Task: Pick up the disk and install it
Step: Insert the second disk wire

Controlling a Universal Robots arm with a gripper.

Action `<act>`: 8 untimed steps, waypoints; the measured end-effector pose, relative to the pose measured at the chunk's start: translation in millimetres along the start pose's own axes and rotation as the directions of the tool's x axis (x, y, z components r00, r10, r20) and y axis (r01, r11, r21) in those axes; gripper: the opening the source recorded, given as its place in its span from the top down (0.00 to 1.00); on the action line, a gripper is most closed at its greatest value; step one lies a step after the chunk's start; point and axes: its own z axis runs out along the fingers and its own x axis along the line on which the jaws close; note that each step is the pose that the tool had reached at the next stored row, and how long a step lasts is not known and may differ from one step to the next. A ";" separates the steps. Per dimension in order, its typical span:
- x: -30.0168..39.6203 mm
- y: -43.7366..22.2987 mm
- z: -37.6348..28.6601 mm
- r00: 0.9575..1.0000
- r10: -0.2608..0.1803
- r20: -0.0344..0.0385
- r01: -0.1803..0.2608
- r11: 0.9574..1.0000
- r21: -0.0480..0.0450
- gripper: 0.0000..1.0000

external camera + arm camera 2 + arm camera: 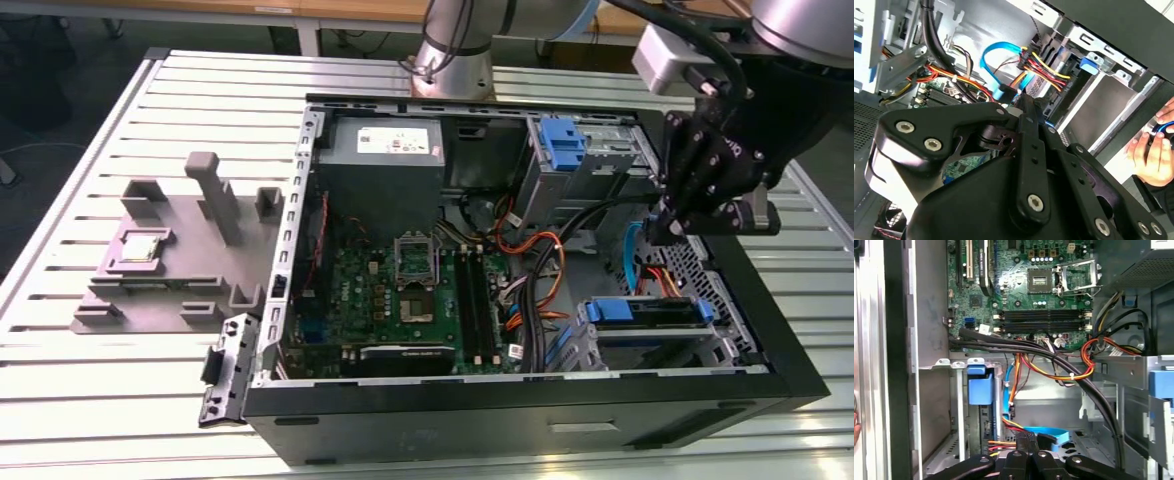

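Above the open computer case (pixel 781 350), hand (pixel 671 232) hovering, finger state unclear, white-labelled power supply (pixel 380 143) nearby.

I see the disk (pixel 647 312) lying flat in the drive cage (pixel 721 345) at the open computer case's (pixel 787 350) near corner on the exterior view's right, its blue carrier framing a dark top.

arm (pixel 747 60): reaching down | pincer (pixel 671 228): lowered, fingers seemingly together
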 end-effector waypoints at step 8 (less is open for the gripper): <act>-14.5 0.5 -2.7 1.000 0.000 -0.001 0.000 1.000 0.000 0.90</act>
